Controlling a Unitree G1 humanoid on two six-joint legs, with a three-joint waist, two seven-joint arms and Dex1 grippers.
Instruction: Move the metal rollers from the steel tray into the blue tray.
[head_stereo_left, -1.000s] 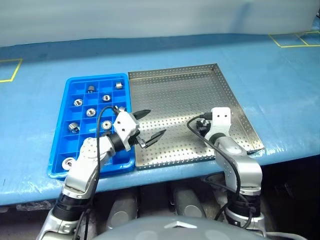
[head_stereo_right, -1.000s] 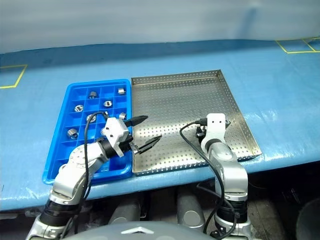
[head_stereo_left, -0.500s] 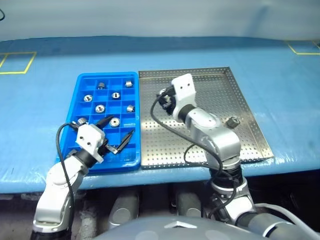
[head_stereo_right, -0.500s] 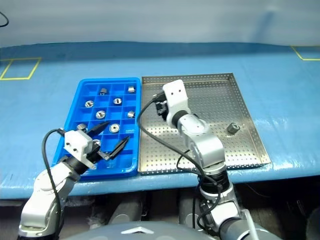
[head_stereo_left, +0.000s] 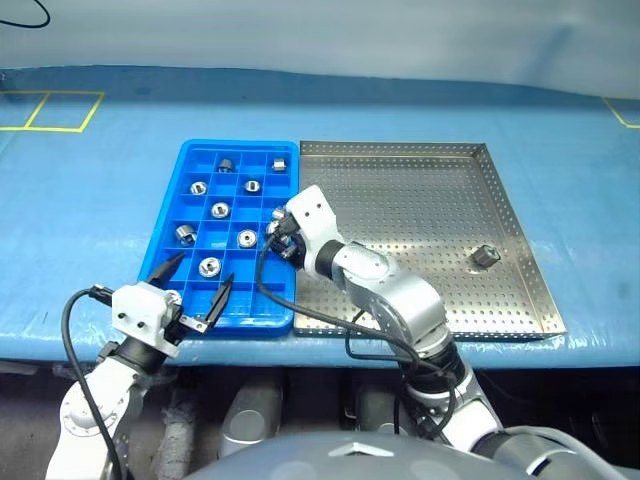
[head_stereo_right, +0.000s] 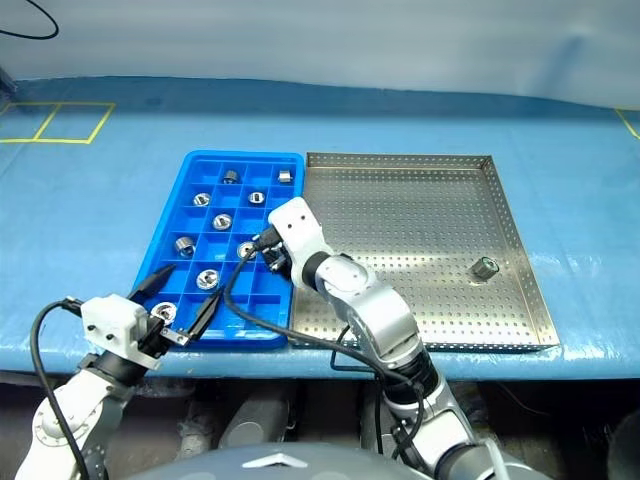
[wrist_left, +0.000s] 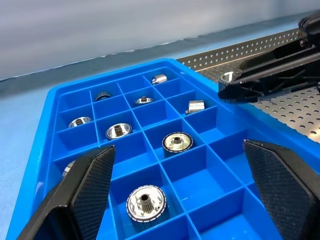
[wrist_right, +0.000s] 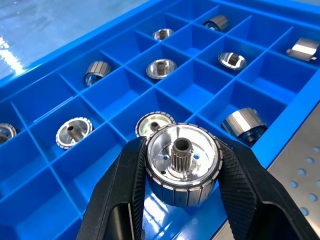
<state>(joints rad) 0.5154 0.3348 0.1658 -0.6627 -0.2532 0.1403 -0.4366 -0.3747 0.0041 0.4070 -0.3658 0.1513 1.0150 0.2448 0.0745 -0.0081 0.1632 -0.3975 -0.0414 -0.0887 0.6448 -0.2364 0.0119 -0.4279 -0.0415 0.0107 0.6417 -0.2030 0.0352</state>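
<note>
My right gripper (wrist_right: 182, 146) is shut on a metal roller (wrist_right: 183, 162), a silvery ribbed cylinder with a toothed hub. It hangs just above the right-hand column of the blue tray (head_stereo_left: 238, 144), over its middle rows. Several rollers (head_stereo_left: 220, 210) lie in the tray's compartments. One more roller (head_stereo_left: 485, 256) lies at the right of the steel tray (head_stereo_left: 420, 200). My left gripper (head_stereo_left: 206, 269) stands open and level at the blue tray's near left corner, with nothing between its fingers (wrist_left: 90, 185). The left wrist view also catches the right gripper (wrist_left: 240, 82) with its roller.
The two trays lie side by side on a pale blue table cover (head_stereo_left: 90, 230), and the blue tray is on the left. Yellow tape marks (head_stereo_left: 55, 112) sit at the far left. The table's front edge runs just under both trays.
The head view has swung left. My right gripper carried its roller left, from the steel tray to above the blue tray. My left gripper drew back to the blue tray's near left corner, still open.
</note>
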